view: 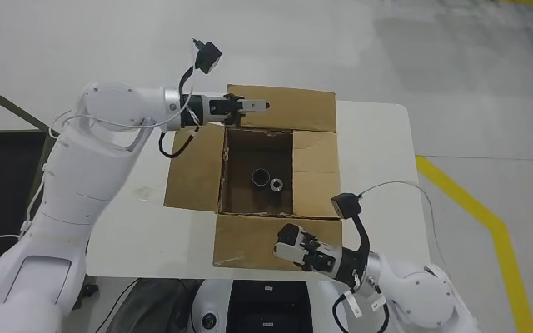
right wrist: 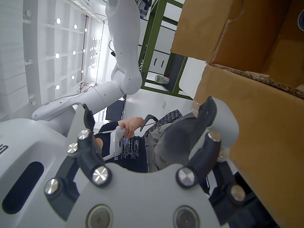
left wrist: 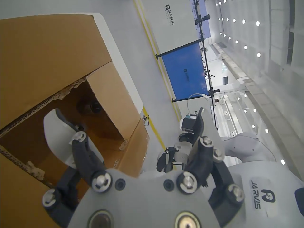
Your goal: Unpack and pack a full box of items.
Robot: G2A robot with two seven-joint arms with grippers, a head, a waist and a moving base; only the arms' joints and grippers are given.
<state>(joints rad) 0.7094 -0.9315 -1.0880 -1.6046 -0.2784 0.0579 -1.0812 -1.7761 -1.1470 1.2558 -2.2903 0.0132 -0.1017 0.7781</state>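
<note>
The left pincer [left wrist: 125, 116] is spread wide and holds nothing. One white finger [left wrist: 55, 129] sits over the mouth of the open cardboard box [view: 316, 158], by its far flap. The right pincer [right wrist: 146, 105] is also wide and empty, at the edge of the near flap. Between the two pincers, down inside the box, a dark cylinder [view: 261, 176] stands just beside a small round piece [view: 276, 184]. The box rests on a white table [view: 375, 141].

open cardboard box [view: 258, 171], flaps splayed

The white left arm [view: 125, 108] extends forward with the grey-fingered left gripper [view: 256, 106] spread wide; the grey-fingered right gripper [view: 289, 244] sits drawn back, fingers apart.
</note>
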